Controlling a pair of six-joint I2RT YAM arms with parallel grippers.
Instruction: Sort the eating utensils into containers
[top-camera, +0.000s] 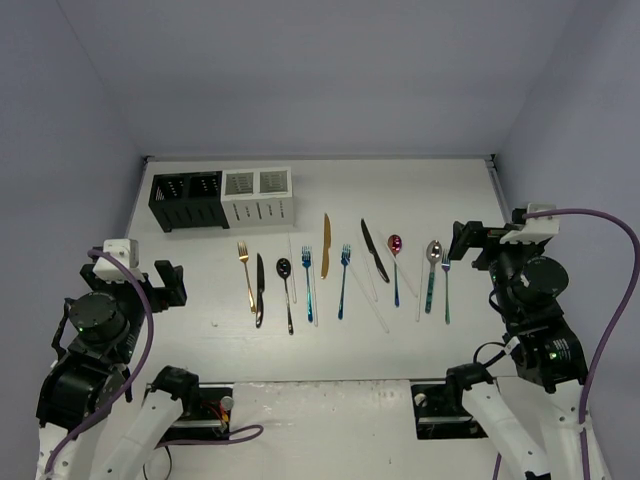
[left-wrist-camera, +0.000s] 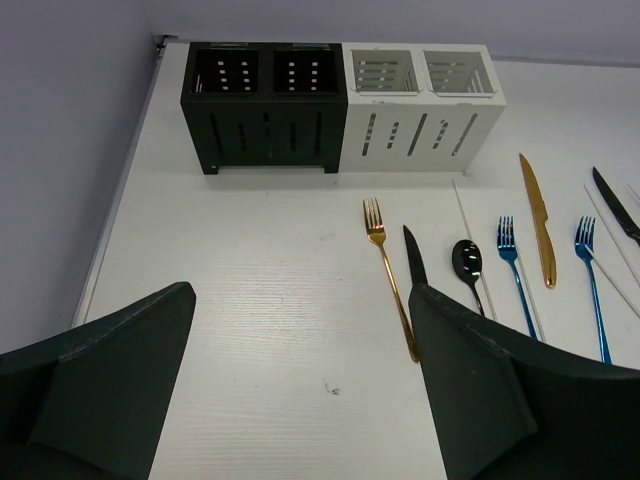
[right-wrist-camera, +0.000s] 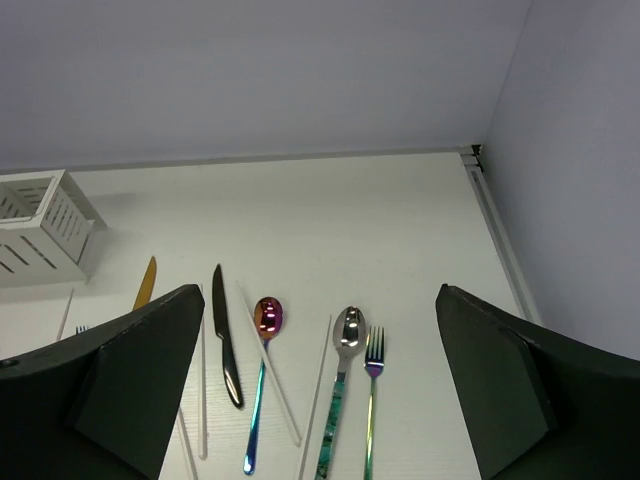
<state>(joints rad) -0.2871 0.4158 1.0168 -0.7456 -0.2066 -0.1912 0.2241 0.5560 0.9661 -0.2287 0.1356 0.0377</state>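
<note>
Several eating utensils lie in a row across the table: a gold fork (top-camera: 246, 272), black knife (top-camera: 260, 288), black spoon (top-camera: 286, 290), blue forks (top-camera: 308, 275), gold knife (top-camera: 325, 245), pink-bowled spoon (top-camera: 395, 262), silver spoon (top-camera: 432, 270) and pale chopsticks (top-camera: 372, 295). Behind them at the left, the black container (top-camera: 186, 200) and white container (top-camera: 258, 194) stand side by side. My left gripper (left-wrist-camera: 300, 295) hangs open over bare table left of the gold fork (left-wrist-camera: 388, 272). My right gripper (right-wrist-camera: 320, 292) is open above the silver spoon (right-wrist-camera: 345, 365) and iridescent fork (right-wrist-camera: 372, 400). Neither holds anything.
Lavender walls close in the table at the back and both sides, with a raised edge strip (right-wrist-camera: 495, 235) along the right. The arm bases (top-camera: 190, 395) sit at the near edge.
</note>
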